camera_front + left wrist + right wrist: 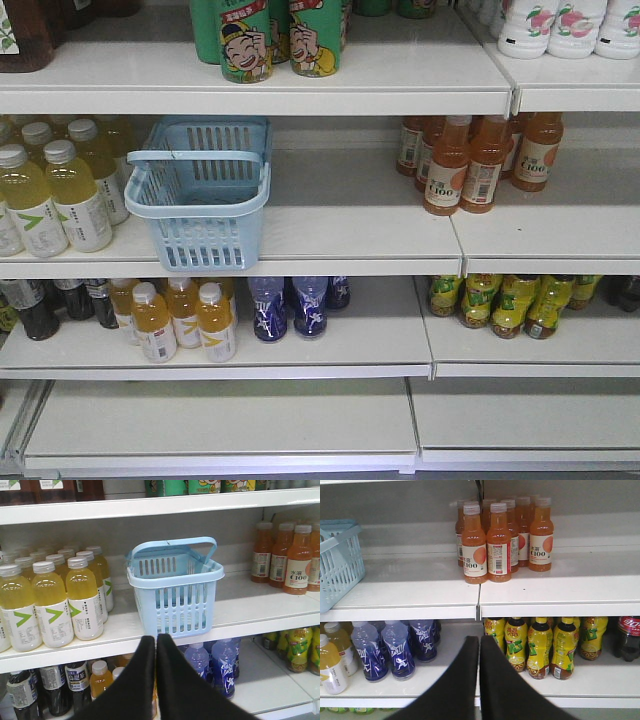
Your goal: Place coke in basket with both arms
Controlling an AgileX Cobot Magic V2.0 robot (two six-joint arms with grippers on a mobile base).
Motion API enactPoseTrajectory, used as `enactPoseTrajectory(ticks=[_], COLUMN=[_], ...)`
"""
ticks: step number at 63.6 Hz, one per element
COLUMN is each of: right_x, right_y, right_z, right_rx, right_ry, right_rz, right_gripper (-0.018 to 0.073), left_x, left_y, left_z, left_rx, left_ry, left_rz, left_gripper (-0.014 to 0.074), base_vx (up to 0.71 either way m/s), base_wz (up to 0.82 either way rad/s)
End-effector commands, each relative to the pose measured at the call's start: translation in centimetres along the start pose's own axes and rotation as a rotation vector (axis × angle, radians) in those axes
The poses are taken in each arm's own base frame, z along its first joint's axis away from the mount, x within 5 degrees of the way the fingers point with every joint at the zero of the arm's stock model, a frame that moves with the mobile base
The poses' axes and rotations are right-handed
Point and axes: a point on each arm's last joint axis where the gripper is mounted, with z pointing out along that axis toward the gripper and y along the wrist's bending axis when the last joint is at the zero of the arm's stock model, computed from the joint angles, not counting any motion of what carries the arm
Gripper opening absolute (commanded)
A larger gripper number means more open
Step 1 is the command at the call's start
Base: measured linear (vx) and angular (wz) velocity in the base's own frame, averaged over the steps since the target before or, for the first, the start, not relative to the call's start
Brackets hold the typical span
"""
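Observation:
The light-blue basket (205,240) stands empty on the middle shelf, its handle lying across the rim. In the left wrist view my left gripper (156,639) hangs in front of and below the basket (175,605), shut with nothing between its black fingers. My right gripper (479,640) is also shut and empty, facing the lower shelf. A coke bottle (629,637) with a red label stands at the far right of that lower shelf, partly cut off by the frame edge. The basket (340,565) shows at the left edge of the right wrist view. Neither arm appears in the front view.
Yellow drink bottles (60,195) stand left of the basket and orange bottles (470,165) to its right. The lower shelf holds blue bottles (290,305), yellow-labelled tea bottles (540,647), orange bottles (185,320) and dark bottles (40,305). Green cans (270,35) sit on top.

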Motion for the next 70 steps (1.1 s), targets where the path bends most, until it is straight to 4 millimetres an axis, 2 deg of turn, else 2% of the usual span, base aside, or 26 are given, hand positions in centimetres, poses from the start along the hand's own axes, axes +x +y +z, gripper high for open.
enactPoseTrajectory(ticks=[1, 28, 36, 46, 50, 58, 70], right_x=[-0.4, -0.4, -0.4, -0.4, -0.4, -0.4, -0.4], right_y=[0.1, 0.1, 0.1, 0.1, 0.1, 0.1, 0.1], right_z=[-0.1, -0.1, -0.1, -0.1, -0.1, -0.1, -0.1], right_rx=[-0.018, -0.018, -0.018, -0.018, -0.018, -0.018, -0.018], right_ry=[-0.072, -0.072, -0.072, -0.072, -0.072, -0.072, -0.072], right_rz=[-0.017, -0.017, -0.017, -0.017, -0.017, -0.017, -0.017], right_gripper=[-0.0005, -0.0005, -0.0005, -0.0005, -0.0005, -0.0005, -0.0005], left_x=[-0.8, -0.8, -0.8, -0.9, -0.9, -0.9, -1.9], left_y=[0.1, 0.1, 0.1, 0.1, 0.1, 0.1, 0.9], left_z=[-0.2, -0.2, -0.2, -0.2, -0.2, -0.2, -0.4], left_rx=[-0.013, -0.012, 0.0, 0.035, 0.045, 0.046, 0.034], left_ry=[-0.097, -0.099, -0.1, -0.098, -0.096, -0.106, -0.248], left_rz=[-0.009, -0.034, -0.261, -0.88, -1.047, -1.096, -1.134], left_gripper=[-0.0006, -0.0006, -0.0006, -0.0006, -0.0006, -0.0006, -0.0006], base_vx=[0.0, 0.0, 0.0, 0.0, 0.0, 0.0, 0.0], base_wz=[0.0, 0.0, 0.0, 0.0, 0.0, 0.0, 0.0])
